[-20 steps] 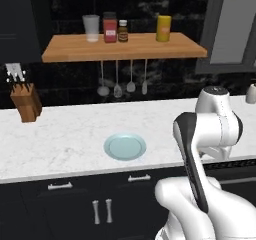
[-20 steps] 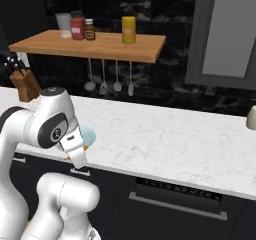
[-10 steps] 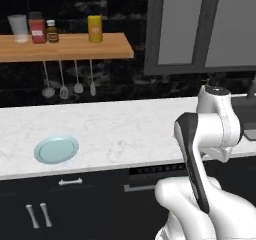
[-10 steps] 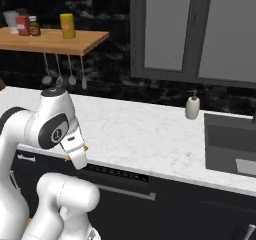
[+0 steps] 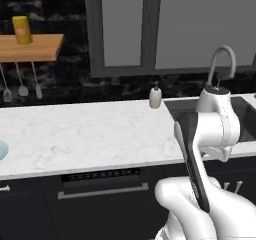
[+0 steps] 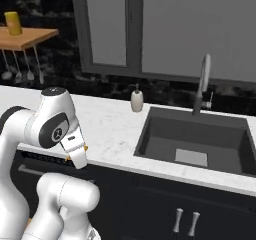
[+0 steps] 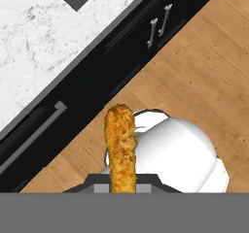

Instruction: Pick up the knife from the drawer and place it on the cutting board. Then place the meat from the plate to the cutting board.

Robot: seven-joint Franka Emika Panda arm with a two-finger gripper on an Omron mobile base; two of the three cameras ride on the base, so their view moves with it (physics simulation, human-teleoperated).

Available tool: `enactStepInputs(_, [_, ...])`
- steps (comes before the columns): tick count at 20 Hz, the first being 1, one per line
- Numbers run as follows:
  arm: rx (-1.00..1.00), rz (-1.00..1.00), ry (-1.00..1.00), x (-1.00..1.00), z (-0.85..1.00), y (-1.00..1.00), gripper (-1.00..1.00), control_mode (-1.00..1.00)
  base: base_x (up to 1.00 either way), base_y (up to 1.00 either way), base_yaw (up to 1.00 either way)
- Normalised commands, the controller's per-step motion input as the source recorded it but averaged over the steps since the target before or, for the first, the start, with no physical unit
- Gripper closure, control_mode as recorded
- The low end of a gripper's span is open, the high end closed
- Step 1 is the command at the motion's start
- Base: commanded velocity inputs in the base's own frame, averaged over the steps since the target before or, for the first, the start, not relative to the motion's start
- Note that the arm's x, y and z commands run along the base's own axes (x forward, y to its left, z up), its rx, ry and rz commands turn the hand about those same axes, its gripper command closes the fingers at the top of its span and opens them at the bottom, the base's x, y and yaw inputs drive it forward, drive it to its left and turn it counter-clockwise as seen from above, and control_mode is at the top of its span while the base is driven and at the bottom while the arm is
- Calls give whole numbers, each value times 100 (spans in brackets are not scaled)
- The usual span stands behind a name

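Note:
The meat (image 7: 120, 144), an orange-brown elongated lump, stands up from the bottom middle of the hand view, and my gripper (image 6: 76, 151) is shut on it. The hand hangs folded close to my body, in front of the counter edge and above the wooden floor (image 7: 214, 72). A thin sliver of the pale blue-green plate (image 5: 1, 151) shows at the far left edge of the counter (image 5: 90, 134). The cutting board, the knife and the drawer are out of view.
A dark sink (image 6: 195, 139) with a faucet (image 6: 202, 84) lies to the right, and a soap dispenser (image 6: 136, 100) stands beside it. A wooden shelf (image 5: 30, 46) with a yellow jar (image 5: 21, 29) hangs at the upper left. Black cabinet fronts with handles (image 7: 160, 25) run below.
The base has driven to the right, so the whole scene slid left: the plate went to the left edge, the knife block left the view, and the sink and faucet came in.

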Motion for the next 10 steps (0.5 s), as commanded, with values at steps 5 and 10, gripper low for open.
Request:
enactStepInputs(5, [0, 0, 0, 0, 0, 0, 100, 100, -17, -100, 0])
enactStepInputs(10, [0, 0, 0, 0, 0, 0, 100, 100, -12, -100, 0])
